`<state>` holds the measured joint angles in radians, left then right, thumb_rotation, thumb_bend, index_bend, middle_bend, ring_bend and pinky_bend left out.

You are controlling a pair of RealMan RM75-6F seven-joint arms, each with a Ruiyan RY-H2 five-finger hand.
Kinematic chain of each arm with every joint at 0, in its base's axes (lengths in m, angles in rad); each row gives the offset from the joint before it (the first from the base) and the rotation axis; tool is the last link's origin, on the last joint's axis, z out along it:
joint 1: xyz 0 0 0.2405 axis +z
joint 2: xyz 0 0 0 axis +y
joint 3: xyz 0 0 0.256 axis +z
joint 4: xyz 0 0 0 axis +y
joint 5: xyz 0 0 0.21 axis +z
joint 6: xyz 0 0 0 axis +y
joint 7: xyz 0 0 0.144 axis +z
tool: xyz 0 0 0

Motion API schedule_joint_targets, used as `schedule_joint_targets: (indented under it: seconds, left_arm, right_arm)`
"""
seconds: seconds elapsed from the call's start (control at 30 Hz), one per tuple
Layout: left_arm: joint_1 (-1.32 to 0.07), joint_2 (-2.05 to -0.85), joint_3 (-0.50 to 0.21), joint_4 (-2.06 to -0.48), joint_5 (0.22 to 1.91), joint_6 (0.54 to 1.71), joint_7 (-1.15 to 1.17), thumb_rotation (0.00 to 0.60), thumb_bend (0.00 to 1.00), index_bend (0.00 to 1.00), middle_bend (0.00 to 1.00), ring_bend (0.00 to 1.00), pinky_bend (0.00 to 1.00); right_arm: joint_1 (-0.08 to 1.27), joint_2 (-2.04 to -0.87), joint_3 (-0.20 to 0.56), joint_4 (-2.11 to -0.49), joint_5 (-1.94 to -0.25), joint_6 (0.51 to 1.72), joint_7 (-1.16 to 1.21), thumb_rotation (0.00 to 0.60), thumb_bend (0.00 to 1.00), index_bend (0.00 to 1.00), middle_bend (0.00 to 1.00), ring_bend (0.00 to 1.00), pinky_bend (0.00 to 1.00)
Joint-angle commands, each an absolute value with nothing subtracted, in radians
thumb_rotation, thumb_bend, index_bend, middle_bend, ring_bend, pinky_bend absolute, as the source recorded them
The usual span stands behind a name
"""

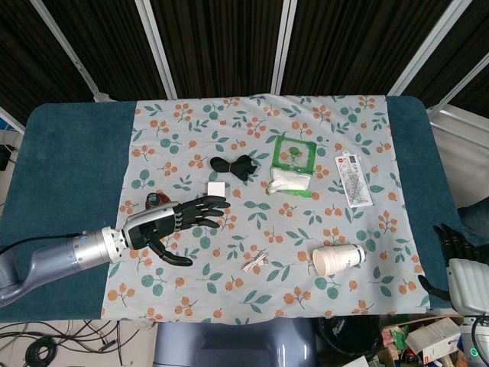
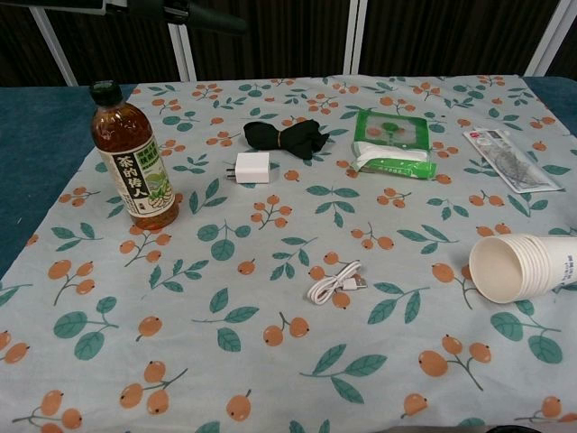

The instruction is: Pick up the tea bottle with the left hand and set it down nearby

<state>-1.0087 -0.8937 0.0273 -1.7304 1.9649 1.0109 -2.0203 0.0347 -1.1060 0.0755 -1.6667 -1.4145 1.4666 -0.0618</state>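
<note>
The left hand (image 1: pixel 172 222), fingers spread and holding nothing, hovers higher than the top of the upright tea bottle (image 2: pixel 133 158), far nearer than the right hand (image 1: pixel 457 256).

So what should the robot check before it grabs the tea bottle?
1. Tea bottle standing upright with its cap on: ok.
2. Left hand holding nothing, fingers apart: ok.
3. Left hand beside the bottle: not yet; in the head view the hand covers most of the bottle, and the chest view shows part of the hand, higher than the bottle.
4. Space near the bottle to set it down: ok; the white charger and black cloth bundle lie off to one side, apart from it.
5. Right hand out of the way at the table edge: ok.
</note>
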Motion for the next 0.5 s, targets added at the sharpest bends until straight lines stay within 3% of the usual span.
schedule_joint_targets:
  seconds: [0.03, 0.5]
  left_arm:
    - [-1.018, -0.899, 0.039, -1.727, 1.955, 1.014, -2.010, 0.600, 0.17, 0.00, 0.00, 0.00, 0.11]
    - [-1.021, -0.872, 0.073, -1.743, 1.887, 1.022, -1.925, 0.600, 0.17, 0.00, 0.00, 0.00, 0.11]
  right_arm:
    - [0.035, -1.105, 0.076, -1.667, -1.414, 1.466, -0.061, 0.600, 0.13, 0.00, 0.04, 0.06, 0.15]
    - [0.037, -1.107, 0.075, -1.667, -1.416, 1.463, -0.064, 0.600, 0.13, 0.00, 0.04, 0.06, 0.15]
